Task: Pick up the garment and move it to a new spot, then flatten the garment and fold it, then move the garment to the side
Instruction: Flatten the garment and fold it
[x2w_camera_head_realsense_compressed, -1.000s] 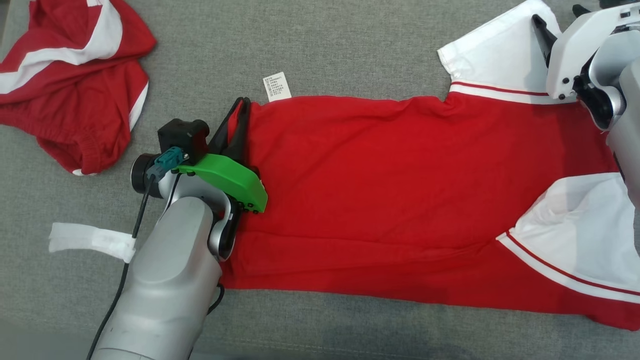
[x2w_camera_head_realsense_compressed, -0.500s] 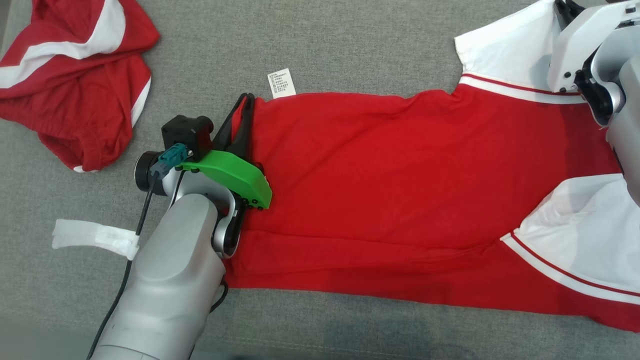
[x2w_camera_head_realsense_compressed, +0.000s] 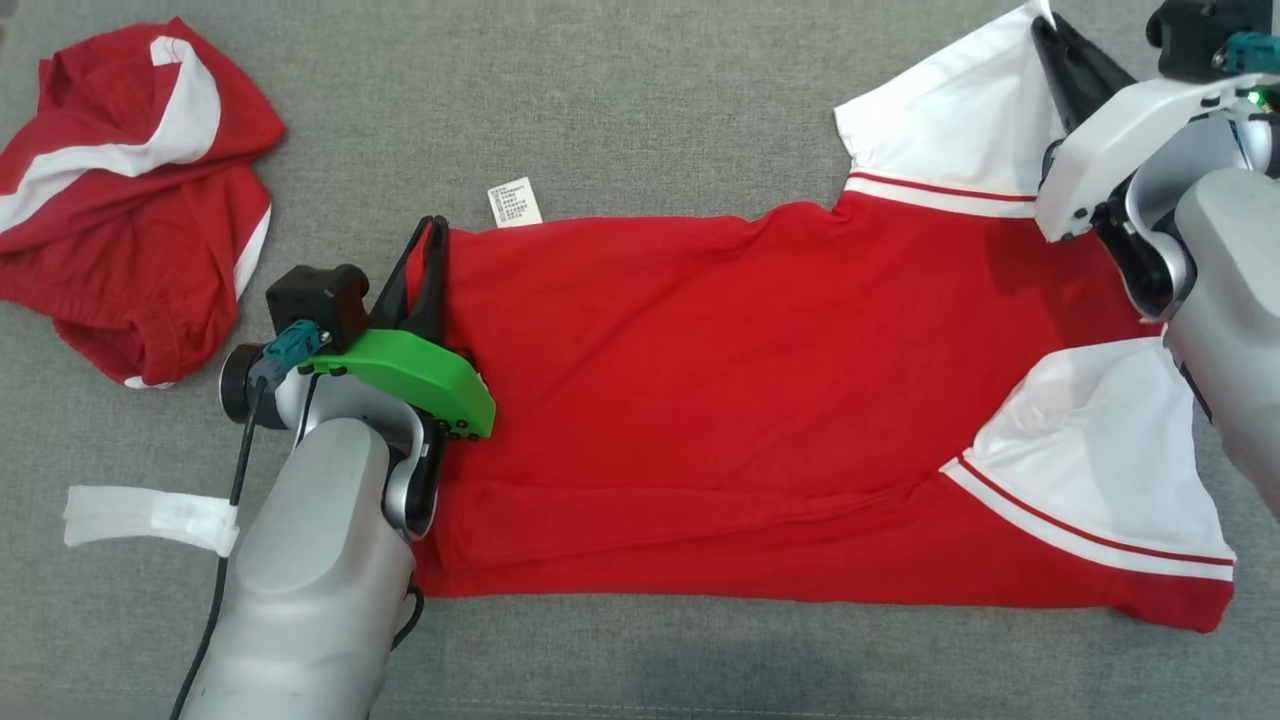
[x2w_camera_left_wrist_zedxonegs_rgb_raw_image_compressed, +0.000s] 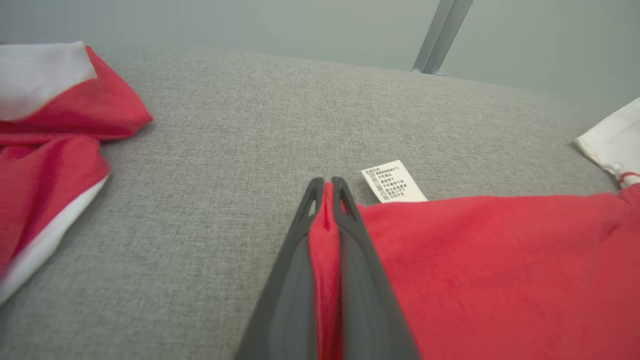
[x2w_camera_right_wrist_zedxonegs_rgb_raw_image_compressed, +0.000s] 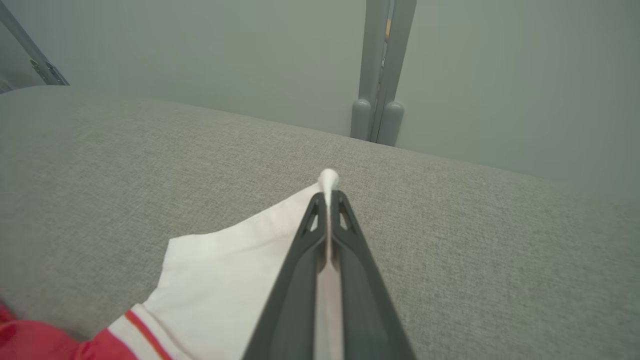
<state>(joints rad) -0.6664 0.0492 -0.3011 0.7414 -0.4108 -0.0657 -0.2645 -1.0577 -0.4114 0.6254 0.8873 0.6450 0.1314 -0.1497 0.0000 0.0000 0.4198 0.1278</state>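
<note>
One garment (x2w_camera_head_realsense_compressed: 700, 380), a red shirt with white sleeves trimmed in red and white stripes, lies spread nearly flat across the middle of the grey cloth surface (x2w_camera_head_realsense_compressed: 620, 100), hem toward the robot's left and sleeves toward its right. A few shallow creases run along its near edge. Its white care label (x2w_camera_head_realsense_compressed: 514, 202) pokes out from the far hem corner onto the grey cloth. Just beside that label, the left gripper (x2w_camera_head_realsense_compressed: 432, 235) has its two dark fingers pressed together on the hem corner; in the left wrist view a ridge of red fabric stands pinched between them right up to the tips (x2w_camera_left_wrist_zedxonegs_rgb_raw_image_compressed: 327, 182). The far sleeve (x2w_camera_head_realsense_compressed: 950, 130) fans out toward the surface's far right, and the right gripper (x2w_camera_head_realsense_compressed: 1045, 30) is clamped on its outer tip; in the right wrist view a small nub of white cloth shows just past the closed fingertips (x2w_camera_right_wrist_zedxonegs_rgb_raw_image_compressed: 328, 195). The near sleeve (x2w_camera_head_realsense_compressed: 1100, 470) lies flat, partly under the right forearm. A green cover (x2w_camera_head_realsense_compressed: 410, 370) sits on the left wrist. Well apart, at the far left, a crumpled red and white garment (x2w_camera_head_realsense_compressed: 130, 200) lies in a heap, and a strip of white tape (x2w_camera_head_realsense_compressed: 140, 512) lies near the left forearm.
</note>
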